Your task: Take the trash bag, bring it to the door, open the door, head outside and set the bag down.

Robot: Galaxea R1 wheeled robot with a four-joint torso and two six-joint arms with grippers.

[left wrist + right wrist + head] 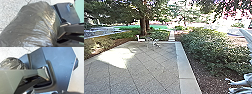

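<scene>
A dark, glossy trash bag [35,25], full and rounded, is outdoors beside the robot's wide dark plate [68,13], near a jointed bar [75,28]. Most likely the left hand carries it, kept close to the body so it won't swing, but I cannot tell how far open that hand is, or confirm its hold. I cannot tell the right hand's opening or hold either.

Around them lies a patio of diagonal slabs [134,72]. A pale stone border [185,67] edges it, probably to keep out the mulch [201,72] under the leafy shrubs [216,50]. At the far end, a white chair [140,38] stands near tree trunks [143,26], perhaps placed for shade.

Counted: one bag, two trunks close together, one white chair I can be sure of; the furniture [152,43] beside it is too blurred to number.
</scene>
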